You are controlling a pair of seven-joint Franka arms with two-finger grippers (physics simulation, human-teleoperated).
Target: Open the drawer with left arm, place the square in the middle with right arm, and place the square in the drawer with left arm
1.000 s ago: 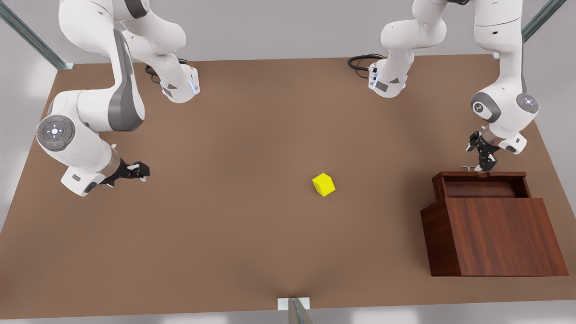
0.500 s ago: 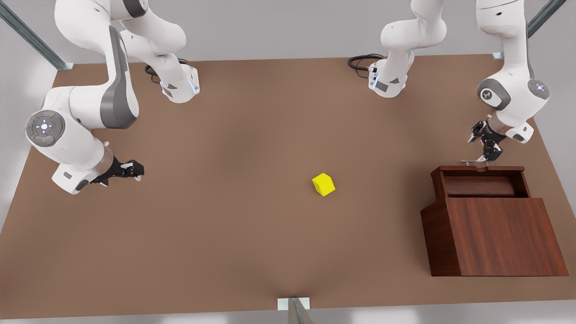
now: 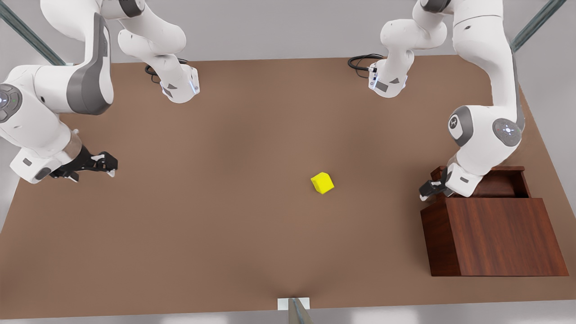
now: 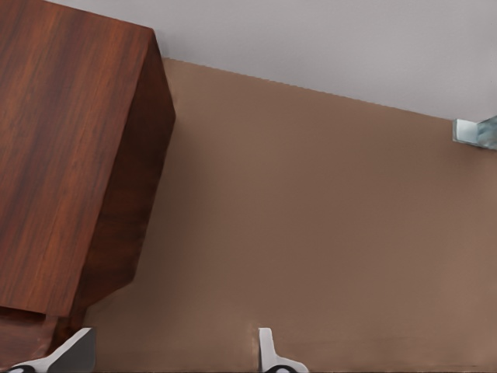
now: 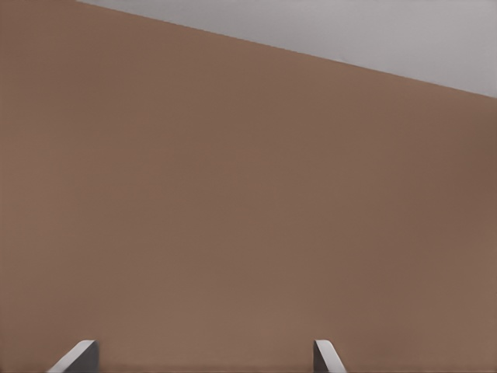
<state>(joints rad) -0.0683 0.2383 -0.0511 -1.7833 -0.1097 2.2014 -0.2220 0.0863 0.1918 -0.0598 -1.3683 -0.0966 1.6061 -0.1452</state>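
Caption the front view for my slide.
Yellow cube sits mid-table while left gripper hovers beside the open drawer.

Bare tabletop (image 3: 234, 216) surrounds the square (image 3: 322, 183); wooden box (image 3: 495, 236) well apart.

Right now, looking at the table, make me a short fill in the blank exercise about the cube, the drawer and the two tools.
1. The square lying on the bare tabletop is coloured ____.
2. The drawer of the wooden box is ____, its inside showing.
3. The left tool, fingers apart, hangs beside the ____ corner, on the side facing the cube.
4. The right tool waits at the front view's ____ side.

Missing words: yellow; open; box's; left
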